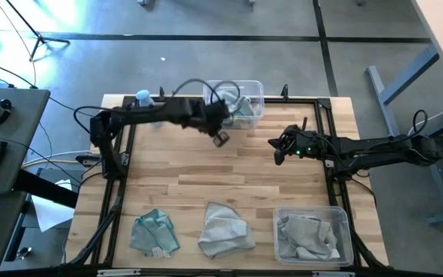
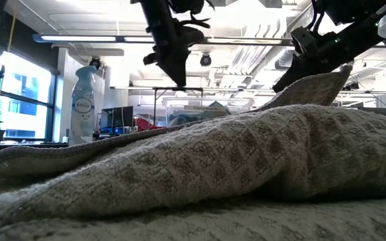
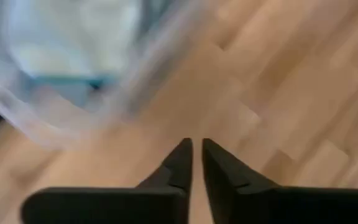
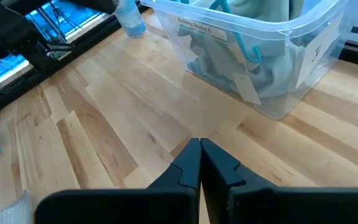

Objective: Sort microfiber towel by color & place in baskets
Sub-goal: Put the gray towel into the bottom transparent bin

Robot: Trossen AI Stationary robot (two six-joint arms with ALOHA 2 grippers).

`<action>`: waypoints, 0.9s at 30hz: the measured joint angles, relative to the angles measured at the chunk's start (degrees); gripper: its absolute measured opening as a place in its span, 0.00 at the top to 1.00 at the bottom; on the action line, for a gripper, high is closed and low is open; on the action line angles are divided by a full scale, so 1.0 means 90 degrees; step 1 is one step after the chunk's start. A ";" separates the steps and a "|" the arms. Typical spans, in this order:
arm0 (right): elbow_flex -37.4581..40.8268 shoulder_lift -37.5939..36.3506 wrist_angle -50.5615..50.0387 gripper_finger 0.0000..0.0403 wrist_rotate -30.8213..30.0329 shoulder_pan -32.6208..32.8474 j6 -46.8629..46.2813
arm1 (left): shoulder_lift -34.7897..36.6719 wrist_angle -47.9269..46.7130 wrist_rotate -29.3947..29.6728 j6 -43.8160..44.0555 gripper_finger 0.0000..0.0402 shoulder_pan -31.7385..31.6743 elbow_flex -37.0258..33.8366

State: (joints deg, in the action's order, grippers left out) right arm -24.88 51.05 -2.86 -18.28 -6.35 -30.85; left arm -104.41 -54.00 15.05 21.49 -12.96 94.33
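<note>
A clear basket at the table's far edge holds light teal towels. A second basket at the near right holds grey towels. One teal towel and one grey towel lie loose on the wood near the front edge. My left gripper hovers just in front of the far basket, shut, with nothing between its fingers. My right gripper waits to the right of the table's middle, shut and empty.
A clear spray bottle with a blue cap stands at the far edge, left of the far basket. Bare wood lies across the table's middle. The loose grey towel fills the foreground of the low view. A black frame runs along the table's sides.
</note>
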 joint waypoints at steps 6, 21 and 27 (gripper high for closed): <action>0.0000 0.0000 -0.0011 1.00 0.0002 0.0002 0.0135 | 0.0575 0.0181 -0.0098 0.0668 0.98 0.0639 -0.0906; 0.0000 -0.0002 -0.0036 1.00 -0.0018 0.0000 0.0449 | 0.2439 0.0100 0.0605 0.3895 1.00 0.2199 -0.2814; 0.0000 -0.0002 -0.0039 1.00 -0.0018 0.0000 0.0480 | 0.2556 0.0082 0.0693 0.4516 1.00 0.2660 -0.3027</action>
State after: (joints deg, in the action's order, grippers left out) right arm -24.88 51.03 -3.21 -18.44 -6.35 -26.52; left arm -81.41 -53.27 21.28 62.14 10.98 67.09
